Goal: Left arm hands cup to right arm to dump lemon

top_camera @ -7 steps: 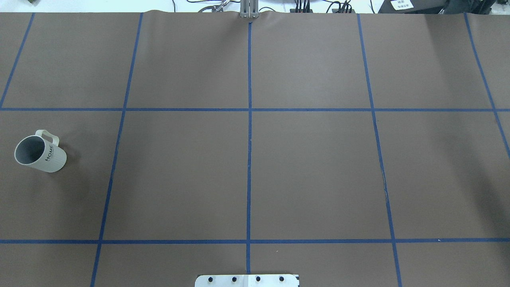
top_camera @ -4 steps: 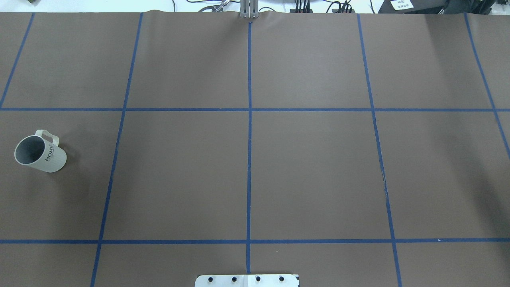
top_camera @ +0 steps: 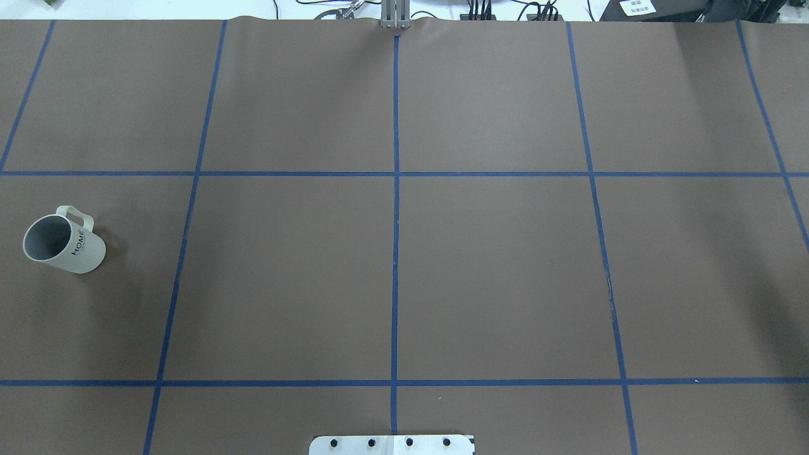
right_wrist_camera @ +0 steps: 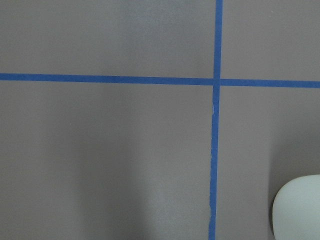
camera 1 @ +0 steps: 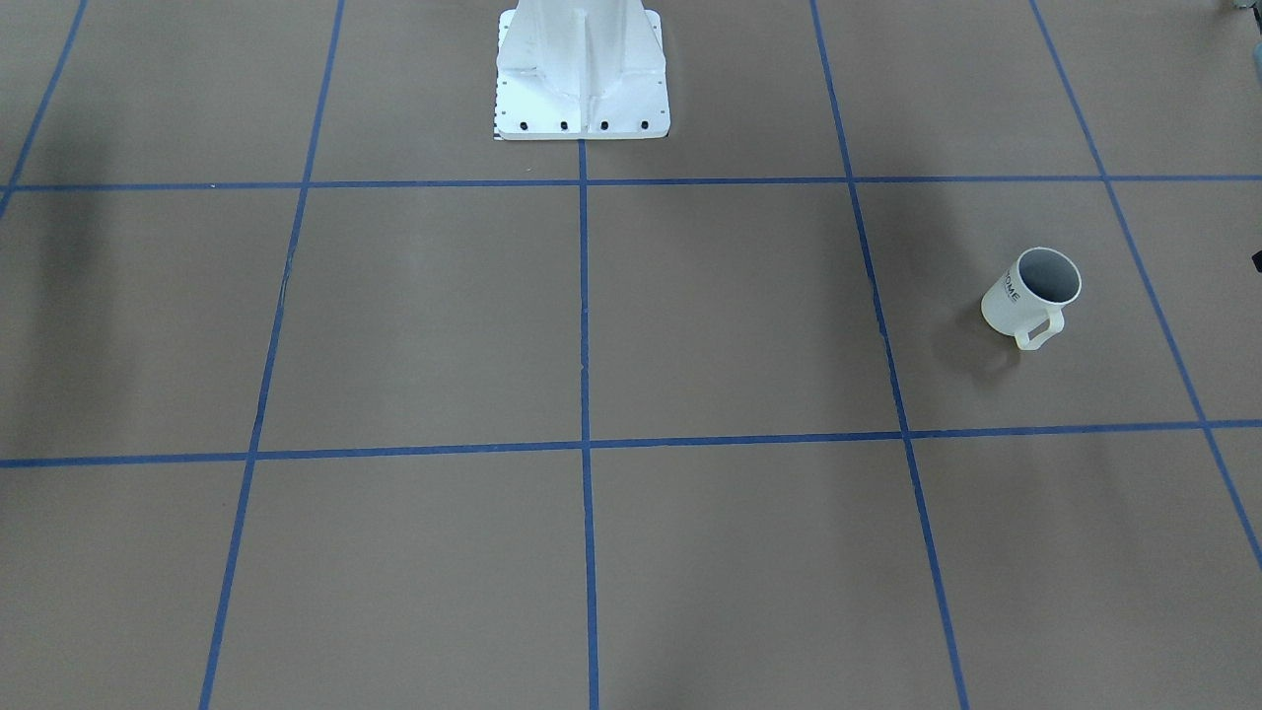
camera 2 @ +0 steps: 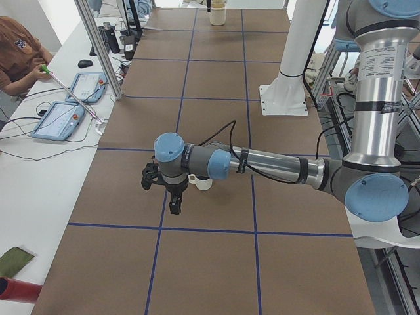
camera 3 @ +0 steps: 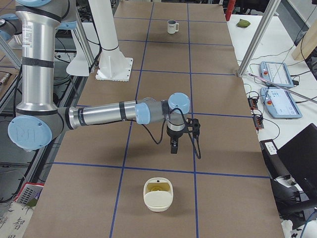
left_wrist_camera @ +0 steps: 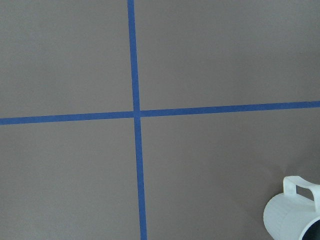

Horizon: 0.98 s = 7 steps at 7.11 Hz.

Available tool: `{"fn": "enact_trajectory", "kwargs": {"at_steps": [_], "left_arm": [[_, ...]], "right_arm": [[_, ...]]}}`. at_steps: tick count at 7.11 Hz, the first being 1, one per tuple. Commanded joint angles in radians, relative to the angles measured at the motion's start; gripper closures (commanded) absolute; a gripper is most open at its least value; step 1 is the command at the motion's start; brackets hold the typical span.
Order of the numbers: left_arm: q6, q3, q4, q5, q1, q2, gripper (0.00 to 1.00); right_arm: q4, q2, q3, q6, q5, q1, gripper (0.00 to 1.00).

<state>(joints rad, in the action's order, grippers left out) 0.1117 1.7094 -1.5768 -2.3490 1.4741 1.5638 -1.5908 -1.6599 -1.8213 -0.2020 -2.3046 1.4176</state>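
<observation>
The brown table (top_camera: 493, 272), cut into squares by blue tape, fills the picture, and the white pedestal (camera 1: 582, 69) stands at its robot-side edge, the mark for everything here. Out from the pedestal's left goes the left arm (camera 2: 275, 165), stretched long and low over the table. Its wrist is bent so that the left gripper (camera 2: 174, 207) points straight down. How wide those fingers stand cannot be told, since the gripper shows only from the table's end.

On the pedestal's other side it's the mirror image. The right arm (camera 3: 104, 114) reaches out flat and the right gripper (camera 3: 174, 148) hangs nose-down above a tape line. Here too the opening cannot be told from this side view. Across the table from the pedestal an operator (camera 2: 20, 56) in a brown shirt sits at a white bench with tablets.

Well out to the pedestal's right, beyond the right gripper, sits a cream container (camera 3: 158, 196). Its pale rim just creeps into the right wrist camera's lower corner.

Now the cup (top_camera: 63, 243): off-white, upright on the table, well off to the pedestal's left. Its squared handle is turned away from the pedestal and its grey inside faces up. The left gripper hangs near it, on the side farther from the pedestal, clear of it. The left wrist camera catches the cup only in its bottom corner.

Smallest of all is a yellow piece (camera 3: 157, 188) in the container, too small to make out.
</observation>
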Motion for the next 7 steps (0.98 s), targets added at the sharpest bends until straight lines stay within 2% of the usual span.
{"fn": "enact_trajectory", "kwargs": {"at_steps": [1,7], "left_arm": [[-0.007,-0.007,0.0,-0.007,0.0,-0.004,0.0],[-0.006,-0.01,0.009,-0.007,0.0,0.013,0.0]], "right_arm": [[0.018,0.003,0.013,0.001,0.001,0.0,0.0],[0.034,0.003,0.022,0.009,0.001,0.0,0.0]]}}
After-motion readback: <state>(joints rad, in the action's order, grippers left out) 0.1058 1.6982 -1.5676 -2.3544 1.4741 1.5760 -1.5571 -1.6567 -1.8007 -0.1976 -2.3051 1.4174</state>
